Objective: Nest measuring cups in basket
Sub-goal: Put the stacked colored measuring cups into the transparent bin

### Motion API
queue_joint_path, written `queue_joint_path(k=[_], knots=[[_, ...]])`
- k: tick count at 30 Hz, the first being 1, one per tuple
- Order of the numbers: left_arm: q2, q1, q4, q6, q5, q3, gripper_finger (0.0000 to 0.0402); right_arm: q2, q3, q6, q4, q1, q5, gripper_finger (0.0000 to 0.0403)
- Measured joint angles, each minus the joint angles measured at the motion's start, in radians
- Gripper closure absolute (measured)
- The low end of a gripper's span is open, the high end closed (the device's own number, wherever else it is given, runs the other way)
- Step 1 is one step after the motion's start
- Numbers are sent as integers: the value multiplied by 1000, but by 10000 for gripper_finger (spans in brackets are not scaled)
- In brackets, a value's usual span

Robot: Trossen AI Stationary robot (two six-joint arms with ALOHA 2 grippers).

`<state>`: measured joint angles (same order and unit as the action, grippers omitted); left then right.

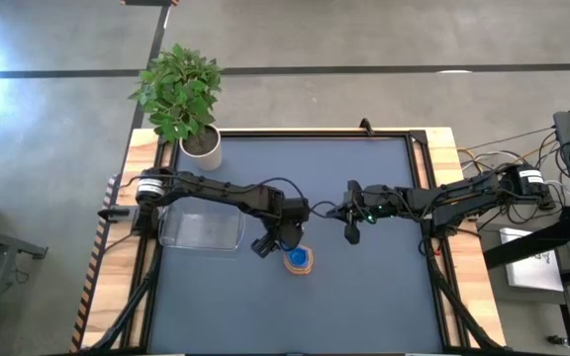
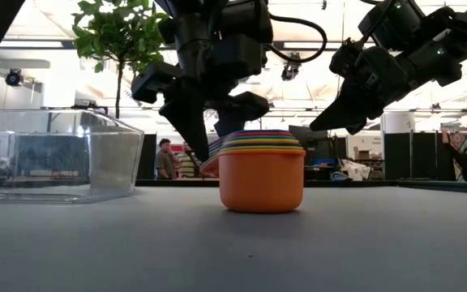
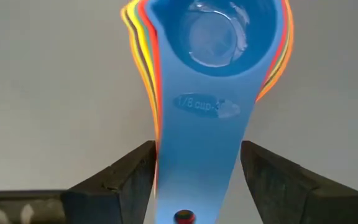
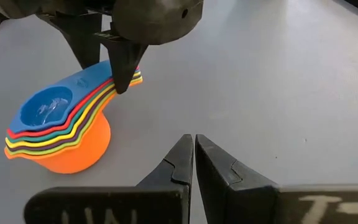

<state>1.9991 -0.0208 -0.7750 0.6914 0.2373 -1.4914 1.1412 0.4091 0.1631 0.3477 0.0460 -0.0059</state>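
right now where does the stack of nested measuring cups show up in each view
High view: the stack of nested measuring cups sits low of centre on the table, right of the empty clear basket.
Low view: centre, standing on the table, orange cup outermost.
Left wrist view: top centre, blue cup innermost, its handle between the open fingers.
Right wrist view: left side.
Shared landmark: the left pincer at the stacked handles.

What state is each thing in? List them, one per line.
Measuring cups: nested in one stack, upright on the table, outside the basket.
Basket: upright, empty.
Left claw: open, fingers either side of the stacked handles.
Right claw: shut, holding nothing, raised beside the stack.
Plant: upright in its pot.
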Motion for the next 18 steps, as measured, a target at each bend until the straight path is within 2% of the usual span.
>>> queue_joint_path(k=[10, 18], knots=[[8, 2, 3, 9, 2, 2, 190, 0, 0, -5, 0, 0, 0, 394], [26, 2, 4, 13, 1, 2, 242, 0, 0, -4, 0, 0, 0, 394]])
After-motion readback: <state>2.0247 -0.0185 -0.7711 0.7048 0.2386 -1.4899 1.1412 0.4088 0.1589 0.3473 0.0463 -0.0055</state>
